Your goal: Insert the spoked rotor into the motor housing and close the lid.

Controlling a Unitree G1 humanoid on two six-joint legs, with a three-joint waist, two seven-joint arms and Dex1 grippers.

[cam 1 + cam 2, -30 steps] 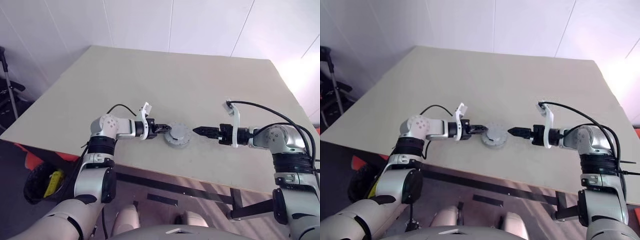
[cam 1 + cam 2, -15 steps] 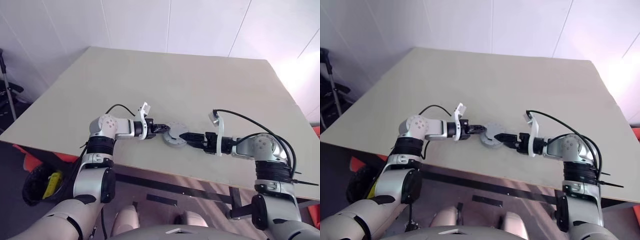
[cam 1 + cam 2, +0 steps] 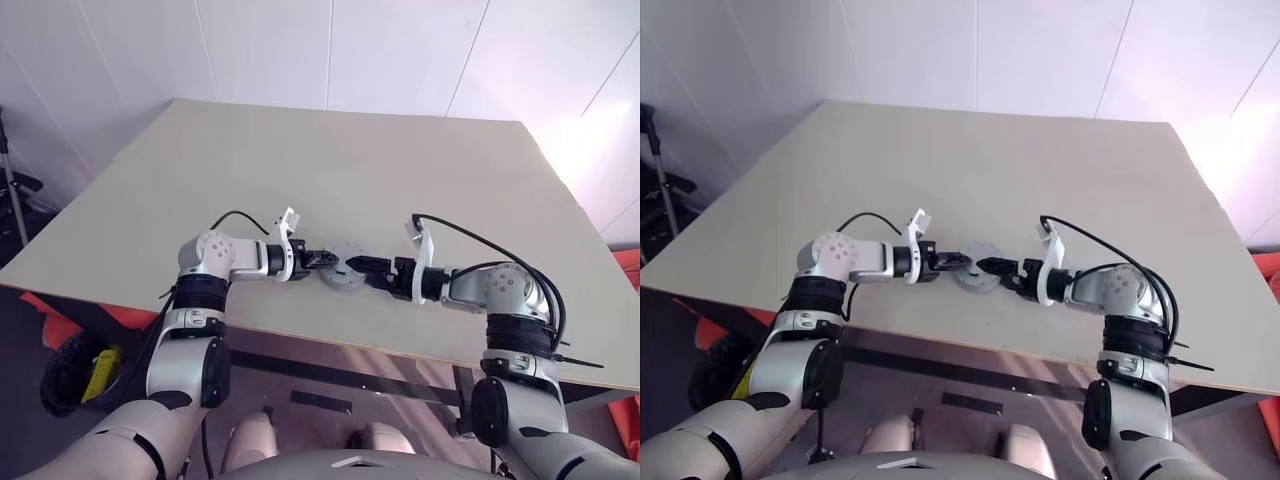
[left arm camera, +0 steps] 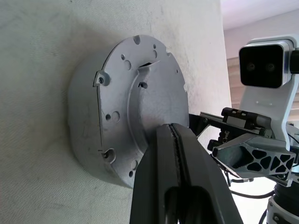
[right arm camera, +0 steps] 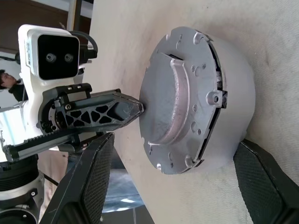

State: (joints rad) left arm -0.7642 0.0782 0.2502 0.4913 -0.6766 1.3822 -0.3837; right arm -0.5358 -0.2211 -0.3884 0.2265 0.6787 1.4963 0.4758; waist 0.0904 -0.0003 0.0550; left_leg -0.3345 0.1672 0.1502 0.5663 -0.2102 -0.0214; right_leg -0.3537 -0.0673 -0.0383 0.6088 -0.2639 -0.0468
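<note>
The motor housing [image 3: 344,274] is a round grey metal drum on the table near its front edge, and its wall [image 5: 236,93] shows plainly. A flat grey lid [image 5: 180,98] with small holes and a raised band sits on top of it. The spoked rotor is hidden. My left gripper [image 3: 325,259] is shut, and its tip [image 4: 172,127] rests against the lid's face from the left. My right gripper [image 3: 358,266] comes in from the right and is open. One of its fingers [image 5: 93,172] is above the lid and the other is low by the drum's right side, and I cannot tell whether they touch it.
The beige table [image 3: 350,160] stretches far behind the housing, with its front edge just below the grippers. A dark bin with a yellow item [image 3: 85,370] stands on the floor at the lower left. A stand [image 3: 15,190] is by the left wall.
My right gripper has swung left from beside the housing, and one of its open fingers is now above the lid, the other low by the housing's right side. The left gripper has stayed against the lid. The camera view has shifted slightly.
</note>
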